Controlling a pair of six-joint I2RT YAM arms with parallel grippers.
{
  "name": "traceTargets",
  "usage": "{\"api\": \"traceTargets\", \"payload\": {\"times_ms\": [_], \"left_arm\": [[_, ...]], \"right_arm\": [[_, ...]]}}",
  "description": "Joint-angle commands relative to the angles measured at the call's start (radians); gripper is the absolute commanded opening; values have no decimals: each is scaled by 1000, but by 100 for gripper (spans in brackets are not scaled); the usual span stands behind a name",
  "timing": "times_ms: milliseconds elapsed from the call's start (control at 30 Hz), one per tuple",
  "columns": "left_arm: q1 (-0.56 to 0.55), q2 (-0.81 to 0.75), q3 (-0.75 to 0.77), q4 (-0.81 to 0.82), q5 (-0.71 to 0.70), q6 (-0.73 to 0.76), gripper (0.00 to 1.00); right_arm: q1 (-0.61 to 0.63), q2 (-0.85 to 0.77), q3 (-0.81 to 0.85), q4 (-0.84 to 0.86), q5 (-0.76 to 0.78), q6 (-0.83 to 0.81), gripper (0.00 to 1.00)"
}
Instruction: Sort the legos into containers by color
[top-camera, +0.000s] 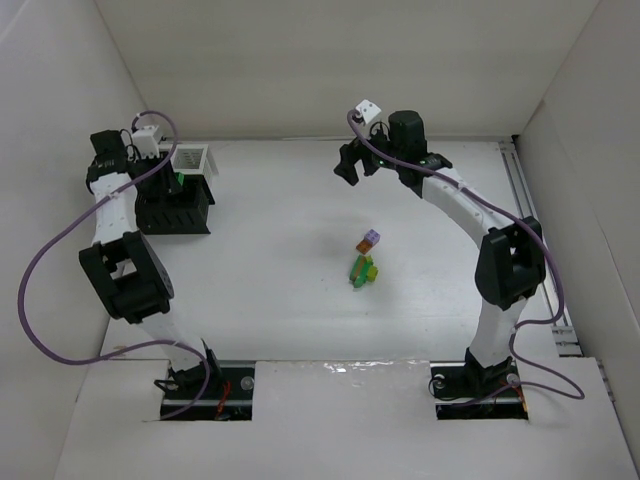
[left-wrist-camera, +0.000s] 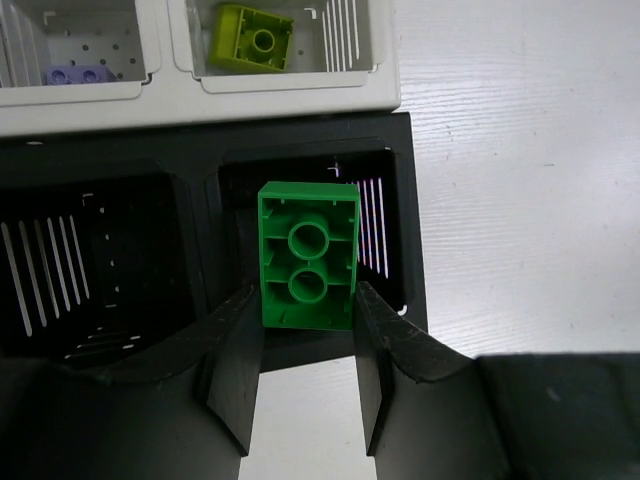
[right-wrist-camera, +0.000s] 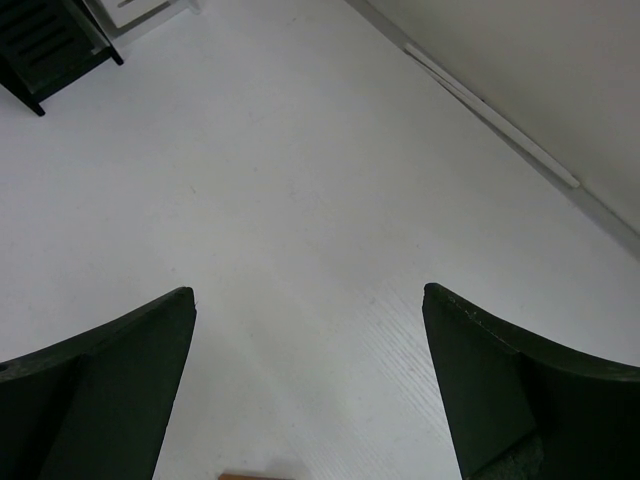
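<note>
The left arm (top-camera: 120, 230) reaches to the far left corner of the bench (top-camera: 280, 260), its wrist bent down over the rack (top-camera: 185, 200). The left fingers (left-wrist-camera: 235, 350) pinch a green brick (left-wrist-camera: 308, 240), hollow side up, over a black compartment (left-wrist-camera: 385, 230). The right arm (top-camera: 470, 215) arches toward the far middle, and the right fingers (right-wrist-camera: 110, 370) are spread wide over the bench, holding nothing, while the loose legos (top-camera: 365, 258) lie heaped mid-bench.
</note>
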Motion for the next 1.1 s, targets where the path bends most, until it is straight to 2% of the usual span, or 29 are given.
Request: {"api": "traceTargets", "payload": {"times_ms": [0,167,367,467,533,600,667,700,767,800,900,967,1033,1067], "left_arm": [[-18,8,65,-21,4,-4,25],[-18,-3,65,-21,50,24,38],[-18,-75,-10,26,39,24,56],[-9,-113,-30,52,55,24,58],[17,-162,-85,121,146,-2,58],[27,-263,-126,255,229,-36,58],[7,-313,-151,305,275,-36,60],[-30,-339,-151,305,286,-36,61],[-64,-339,-131,279,331,-4,64],[-76,-339,-120,266,345,-4,64],[-107,-339,-107,256,365,-14,64],[-119,-330,-107,256,365,-14,64],[-119,-330,-117,270,365,-36,64],[-119,-330,-129,279,365,-45,64]], "right_arm": [[-6,-42,-3,10,19,-15,100],[-16,-42,-13,10,29,-15,100],[-25,-42,-51,10,29,-62,100],[-25,-42,-60,1,27,-107,100],[-54,-42,-71,-38,-23,-147,97],[-77,-51,-71,-115,-71,-272,89],[-115,-51,-71,-189,-145,-453,82],[-128,-51,-60,-226,-163,-511,74],[-151,-41,-8,-396,-198,-665,67],[-151,-18,15,-470,-198,-842,62],[-170,34,117,-785,-189,-1106,61],[-171,61,171,-907,-189,-1206,66],[-171,82,210,-1024,-189,-1388,80],[-161,82,198,-1073,-177,-1443,82]]}}
